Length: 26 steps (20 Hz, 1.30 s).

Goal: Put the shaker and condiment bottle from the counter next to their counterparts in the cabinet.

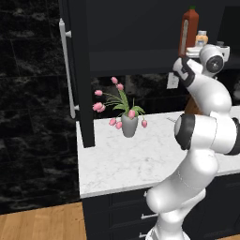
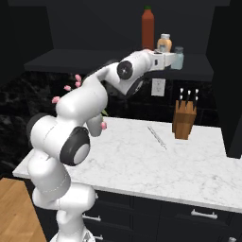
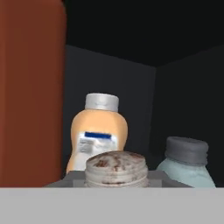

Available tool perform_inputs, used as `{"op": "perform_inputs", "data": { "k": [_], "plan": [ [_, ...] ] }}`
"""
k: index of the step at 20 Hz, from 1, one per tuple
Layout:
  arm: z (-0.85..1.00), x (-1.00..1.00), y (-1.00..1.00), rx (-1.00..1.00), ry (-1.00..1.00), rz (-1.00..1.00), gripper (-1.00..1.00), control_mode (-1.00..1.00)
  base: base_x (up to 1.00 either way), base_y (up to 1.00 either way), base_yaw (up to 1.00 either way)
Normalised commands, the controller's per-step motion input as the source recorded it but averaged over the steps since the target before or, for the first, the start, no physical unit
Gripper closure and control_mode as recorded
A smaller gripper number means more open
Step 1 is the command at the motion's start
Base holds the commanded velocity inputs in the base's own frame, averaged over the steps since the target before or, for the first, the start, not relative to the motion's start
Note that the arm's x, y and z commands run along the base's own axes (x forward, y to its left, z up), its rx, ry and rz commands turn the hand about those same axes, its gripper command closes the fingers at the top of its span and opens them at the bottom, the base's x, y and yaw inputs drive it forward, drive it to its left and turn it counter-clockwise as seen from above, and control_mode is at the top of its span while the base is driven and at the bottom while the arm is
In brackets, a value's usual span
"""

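My gripper (image 3: 115, 178) is shut on the shaker (image 3: 115, 168), whose silvery-grey cap rises at the bottom of the hand view. The hand (image 2: 166, 59) reaches in over the cabinet shelf (image 2: 71, 59). The condiment bottle (image 2: 148, 29), tall and red-orange with a green cap, stands on that shelf just left of the hand (image 1: 193, 50). It looms close on the left of the hand view as well (image 3: 30, 92). Behind the shaker stand the counterparts: a peach-orange bottle (image 3: 99, 135) and, to its right, a pale blue-grey shaker (image 3: 186, 159).
The cabinet door (image 1: 77, 70) hangs open at the left with its long silver handle (image 1: 65, 70). On the marble counter (image 2: 189, 165) stand a vase of pink tulips (image 1: 129, 124) and a knife block (image 2: 184, 120). Dark drawers (image 2: 203, 215) run below.
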Motion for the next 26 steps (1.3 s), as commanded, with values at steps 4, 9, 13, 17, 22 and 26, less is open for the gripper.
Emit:
{"op": "perform_inputs", "data": {
  "k": [4,9,13,17,22,26],
  "plan": [
    [-0.44,0.24,-0.05,0.01,-0.12,0.03,1.0,-1.0,0.0,0.0,0.0],
    [-0.25,0.57,-0.24,0.02,0.0,0.0,-1.0,-1.0,0.0,0.0,0.0],
    [-0.21,0.49,-0.34,0.03,-0.01,0.0,-1.0,-1.0,0.0,0.0,0.0],
    [-0.41,-0.44,-0.03,0.01,-0.12,0.02,-1.0,-1.0,0.0,0.0,0.0],
    [-0.42,-0.88,0.0,0.0,-0.14,0.05,-1.0,-1.0,0.0,0.0,0.0],
    [-0.13,-0.99,0.0,0.02,-0.14,0.08,-1.0,-1.0,0.0,0.0,0.0]
  ]
}}
